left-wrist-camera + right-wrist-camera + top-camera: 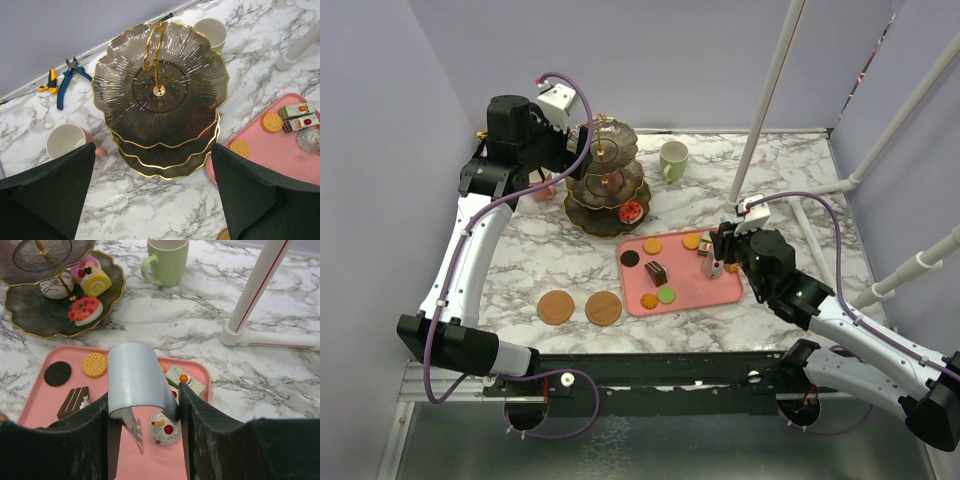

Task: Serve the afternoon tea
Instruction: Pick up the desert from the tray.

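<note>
The dark three-tier stand with its gold ring stands at the back left; its bottom tier holds several pastries. My left gripper hovers above it, open and empty. The pink mug is left of the stand and the pale-green mug is right of it. Two brown coasters lie at the front. My right gripper is shut on silver tongs, held over a white cherry-topped pastry on the pink tray.
The tray also holds cookies, a dark cookie, a chocolate slice and a green slice. Blue-handled pliers lie behind the pink mug. White poles rise at the back right, one foot by the tray.
</note>
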`<state>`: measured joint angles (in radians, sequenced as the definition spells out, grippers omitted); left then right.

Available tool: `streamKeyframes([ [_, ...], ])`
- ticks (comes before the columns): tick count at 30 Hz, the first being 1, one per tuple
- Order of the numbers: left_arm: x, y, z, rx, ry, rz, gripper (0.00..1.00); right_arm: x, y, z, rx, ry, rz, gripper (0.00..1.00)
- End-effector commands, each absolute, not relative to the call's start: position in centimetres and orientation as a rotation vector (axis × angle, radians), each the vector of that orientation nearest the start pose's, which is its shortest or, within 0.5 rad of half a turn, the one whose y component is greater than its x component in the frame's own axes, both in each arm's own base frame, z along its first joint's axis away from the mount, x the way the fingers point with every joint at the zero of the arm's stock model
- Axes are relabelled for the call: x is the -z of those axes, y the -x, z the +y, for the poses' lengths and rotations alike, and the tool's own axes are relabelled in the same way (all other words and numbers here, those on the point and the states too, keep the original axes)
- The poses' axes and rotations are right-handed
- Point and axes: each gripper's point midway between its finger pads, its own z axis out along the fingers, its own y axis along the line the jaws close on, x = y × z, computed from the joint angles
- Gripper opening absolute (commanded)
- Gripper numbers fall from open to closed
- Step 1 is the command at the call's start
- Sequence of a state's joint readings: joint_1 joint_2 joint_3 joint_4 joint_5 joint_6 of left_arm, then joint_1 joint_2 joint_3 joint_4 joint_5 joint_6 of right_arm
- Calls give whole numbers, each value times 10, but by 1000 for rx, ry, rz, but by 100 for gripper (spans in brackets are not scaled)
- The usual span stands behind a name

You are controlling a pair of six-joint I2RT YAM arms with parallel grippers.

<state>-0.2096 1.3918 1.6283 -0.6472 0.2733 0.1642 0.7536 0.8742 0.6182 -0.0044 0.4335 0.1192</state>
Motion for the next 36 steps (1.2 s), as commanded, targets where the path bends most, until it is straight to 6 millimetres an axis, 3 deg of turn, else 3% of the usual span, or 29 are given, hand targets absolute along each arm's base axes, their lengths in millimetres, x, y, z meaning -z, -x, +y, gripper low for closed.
streamKeyframes([
  [1,-365,-386,-129,339,-544,1885,99,-225,-289,168,-211,236,1711,45],
  [6,-367,-388,-131,350,-545,1880,99,-223,-294,170,-200,240,1682,45],
  [16,-370,-390,-130,339,-551,1870,99,-197,-297,178,-195,277,1734,42],
  [25,-374,-393,-133,350,-552,1862,99,-186,-293,183,-219,304,1772,27],
  [30,-375,-393,-133,350,-553,1860,99,-207,-289,190,-279,328,1730,14],
  [36,-375,-397,-134,354,-543,1866,99,-263,-283,203,-405,319,1643,6],
])
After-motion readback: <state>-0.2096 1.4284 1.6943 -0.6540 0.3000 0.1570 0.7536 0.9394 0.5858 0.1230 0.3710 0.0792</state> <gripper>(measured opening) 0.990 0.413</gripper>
